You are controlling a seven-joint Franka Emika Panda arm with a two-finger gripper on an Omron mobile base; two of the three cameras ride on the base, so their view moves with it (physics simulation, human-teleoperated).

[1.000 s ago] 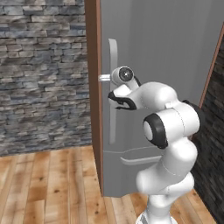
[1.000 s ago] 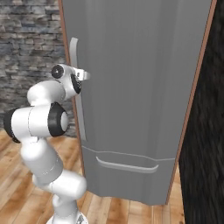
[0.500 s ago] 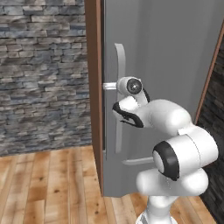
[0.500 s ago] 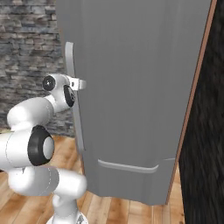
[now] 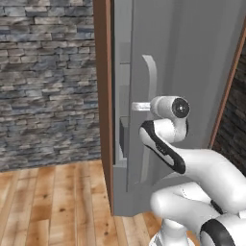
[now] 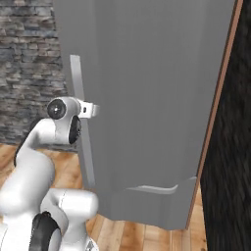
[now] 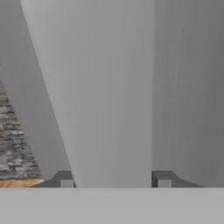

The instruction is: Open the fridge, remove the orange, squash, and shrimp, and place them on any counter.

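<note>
Our gripper (image 7: 114, 181) sits right at the fridge's pale bar handle (image 7: 105, 92). In the hand view the handle runs up between the two dark fingertips (image 7: 164, 178), one tip on each side, but we can't tell if the pads are pressing on it or already slack, so clamped vs released is a no-call from us.

From the left base view the hand (image 5: 144, 106) pokes out horizontally at roughly mid height of the handle (image 5: 150, 77), w/ the white arm curling up from bottom right.

Fridge (image 6: 157, 98) door is cracked open a bit: there's a gap along the handle edge next to the brown wood panel (image 5: 102, 96), and we can see some grey inner edge in there. Stone wall (image 5: 48, 81) and wood floor (image 5: 53, 202) off to the left.
</note>
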